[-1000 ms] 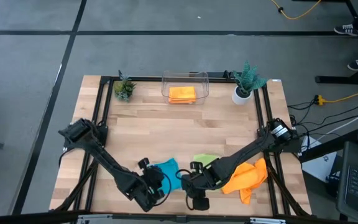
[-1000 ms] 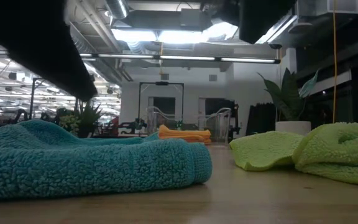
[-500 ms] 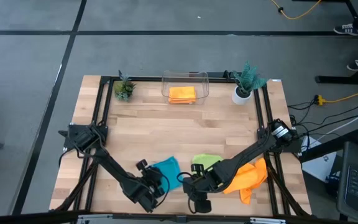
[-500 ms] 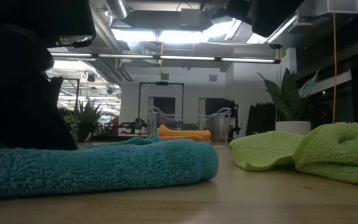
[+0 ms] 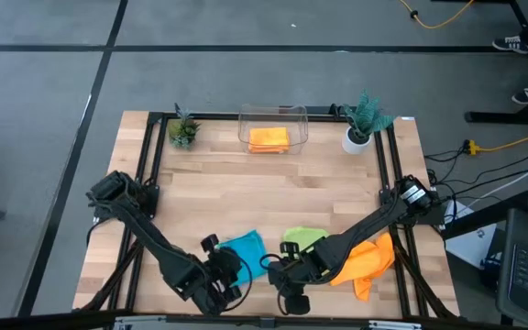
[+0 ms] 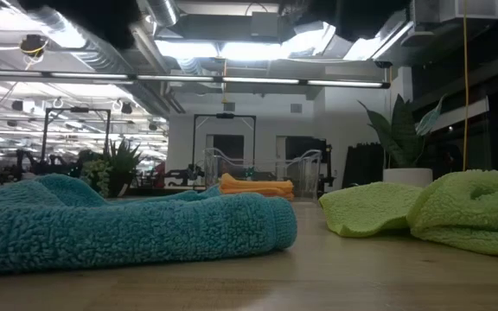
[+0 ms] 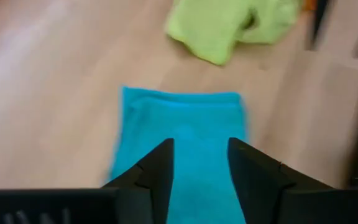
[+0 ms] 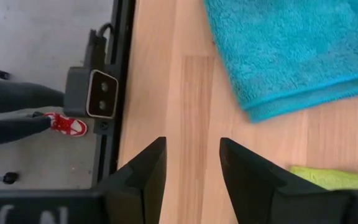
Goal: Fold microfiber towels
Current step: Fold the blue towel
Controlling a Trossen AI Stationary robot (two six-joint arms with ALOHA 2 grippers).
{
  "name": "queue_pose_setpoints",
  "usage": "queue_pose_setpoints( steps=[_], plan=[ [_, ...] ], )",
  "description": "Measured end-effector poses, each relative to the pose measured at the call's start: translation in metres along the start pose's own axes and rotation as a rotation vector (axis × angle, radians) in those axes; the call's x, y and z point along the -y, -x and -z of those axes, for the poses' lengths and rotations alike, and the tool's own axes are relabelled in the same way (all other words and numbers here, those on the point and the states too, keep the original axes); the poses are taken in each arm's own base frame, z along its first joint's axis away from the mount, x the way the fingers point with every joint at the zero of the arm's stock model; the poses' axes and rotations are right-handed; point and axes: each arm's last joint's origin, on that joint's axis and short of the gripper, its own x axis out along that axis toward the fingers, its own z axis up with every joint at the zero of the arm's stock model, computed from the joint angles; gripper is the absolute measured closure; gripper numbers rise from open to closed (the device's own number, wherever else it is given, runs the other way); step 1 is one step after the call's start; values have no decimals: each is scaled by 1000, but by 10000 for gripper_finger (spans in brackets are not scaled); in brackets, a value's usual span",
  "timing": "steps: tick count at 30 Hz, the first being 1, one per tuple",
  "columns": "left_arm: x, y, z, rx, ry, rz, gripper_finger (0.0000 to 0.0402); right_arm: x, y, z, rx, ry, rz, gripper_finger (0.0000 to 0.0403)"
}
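Both arms reach low toward the bench's near edge, tools close together around its middle.

Left tool (image 5: 220, 286): over the near edge, just on the near side of the blue towel (image 5: 244, 249). Its wrist view shows the two fingers (image 7: 160, 168) apart with nothing between them, hanging above the blue towel (image 7: 182, 149), which lies flat as a folded rectangle. Tool not touching the cloth as far as can be seen.

Right tool (image 5: 287, 295): beside the left one, near the front edge. Its wrist view shows fingers (image 8: 151, 165) apart and empty, bare wood under the gap; a corner of the blue towel (image 8: 291, 50) lies ahead of them, a sliver of green towel (image 8: 328, 177) to one side. A small camera unit (image 8: 101, 93) sits on the bench frame at the edge; beyond it a person's red shoe (image 8: 67, 124) on the floor.

Green towel (image 5: 302, 238): rumpled, just right of the blue one, apart from it. Low view shows both resting on the wood, blue (image 6: 128, 229) and green (image 6: 422, 212).

Orange towel (image 5: 365, 259): loose heap toward the near right corner, partly under the right arm.

Second orange towel (image 5: 269, 138): folded, inside the clear bin (image 5: 297, 119) at the middle of the far edge. Small plant (image 5: 183, 130) near the far left corner, potted plant (image 5: 363, 119) near the far right corner
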Motion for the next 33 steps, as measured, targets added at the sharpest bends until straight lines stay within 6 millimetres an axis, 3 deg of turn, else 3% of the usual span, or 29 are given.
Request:
queue_pose_setpoints(
  steps=[5, 12, 17, 25, 33],
  plan=[
    [10, 23, -14, -45, 110, 113, 259, -2, 0, -4, 42, 0, -23, 251],
    [18, 32, -14, -76, 139, 188, 259, -3, 1, -11, 108, -2, -43, 251],
    [29, 39, -15, -83, 230, 299, 259, 0, 1, -16, 189, -13, 42, 251],
    [32, 75, -43, -57, 341, 574, 259, -1, 0, -28, 325, 99, 85, 251],
    [33, 98, -66, 150, 254, 723, 259, 13, -51, -50, 495, 153, 35, 251]
  ],
)
